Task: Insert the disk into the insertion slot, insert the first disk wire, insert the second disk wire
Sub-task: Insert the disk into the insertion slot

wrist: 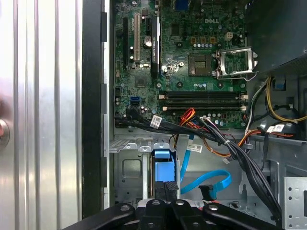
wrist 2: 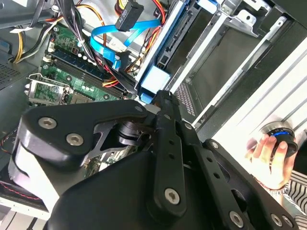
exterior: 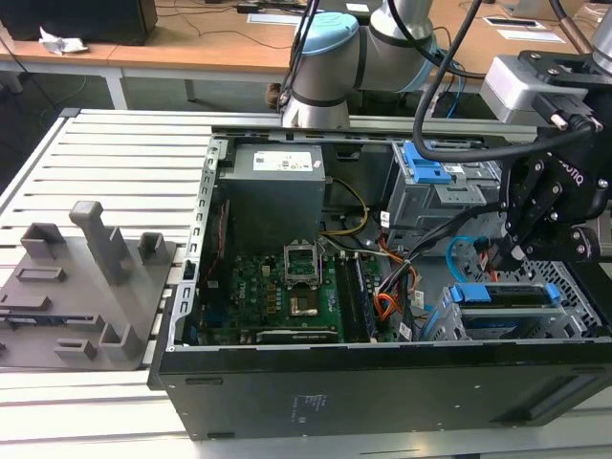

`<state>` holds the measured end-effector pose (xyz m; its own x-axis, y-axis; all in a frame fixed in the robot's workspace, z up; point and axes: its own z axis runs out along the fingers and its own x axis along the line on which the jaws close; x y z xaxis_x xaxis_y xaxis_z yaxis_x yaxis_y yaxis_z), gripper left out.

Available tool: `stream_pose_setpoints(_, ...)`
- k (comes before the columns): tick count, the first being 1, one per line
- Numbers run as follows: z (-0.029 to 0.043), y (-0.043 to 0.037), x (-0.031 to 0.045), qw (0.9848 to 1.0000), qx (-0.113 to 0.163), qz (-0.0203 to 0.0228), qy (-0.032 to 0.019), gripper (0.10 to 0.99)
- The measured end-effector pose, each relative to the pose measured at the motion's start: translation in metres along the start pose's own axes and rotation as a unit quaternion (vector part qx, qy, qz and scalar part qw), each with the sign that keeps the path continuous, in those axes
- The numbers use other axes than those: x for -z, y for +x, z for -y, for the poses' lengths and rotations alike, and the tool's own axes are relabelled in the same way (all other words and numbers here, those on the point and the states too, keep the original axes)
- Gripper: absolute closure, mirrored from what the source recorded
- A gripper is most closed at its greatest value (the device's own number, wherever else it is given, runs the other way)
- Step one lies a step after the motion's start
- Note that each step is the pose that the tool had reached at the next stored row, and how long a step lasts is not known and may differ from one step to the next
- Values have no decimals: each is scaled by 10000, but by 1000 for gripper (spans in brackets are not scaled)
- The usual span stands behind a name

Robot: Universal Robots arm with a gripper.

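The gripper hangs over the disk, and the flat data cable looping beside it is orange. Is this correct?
Only the colour is wrong: the flat data cable is light blue, as the first wrist view shows. The gripper does hang over the disk.

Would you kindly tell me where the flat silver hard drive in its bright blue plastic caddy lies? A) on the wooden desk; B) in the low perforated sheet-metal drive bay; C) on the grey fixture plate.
B: the hard drive sits in the perforated drive bay inside the open computer case, in the exterior view.
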<state>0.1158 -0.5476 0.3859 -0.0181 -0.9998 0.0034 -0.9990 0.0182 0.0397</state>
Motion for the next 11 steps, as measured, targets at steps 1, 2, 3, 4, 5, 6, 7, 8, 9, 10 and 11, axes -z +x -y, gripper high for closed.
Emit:
stream_pose_setpoints(1, 0, 0, -1, 10000, 0, 0, 0, 980)
stream_pose_setpoints(2, 0, 0, -1, 10000, 0, 0, 0, 980)
stream_pose_setpoints(3, 0, 0, -1, 10000, 0, 0, 0, 980)
stream_pose_setpoints(4, 0, 0, -1, 10000, 0, 0, 0, 980)
stream_pose_setpoints(5, 2, 0, -2, 10000, -1, 1, 0, 980)
stream_pose_setpoints(6, 9, -1, -2, 10000, 0, 1, 0, 980)
stream_pose_setpoints(7, 17, -2, -2, 10000, 0, 1, 0, 980)
stream_pose_setpoints(8, 36, -3, -1, 10000, 0, 1, 0, 980)
stream_pose_setpoints(9, 50, -4, -1, 10000, 0, 1, 0, 980)
stream_pose_setpoints(10, 66, -6, 0, 10000, 0, 0, -1, 980)
stream_pose_setpoints(11, 102, -8, -5, 10000, 0, 1, -2, 980)
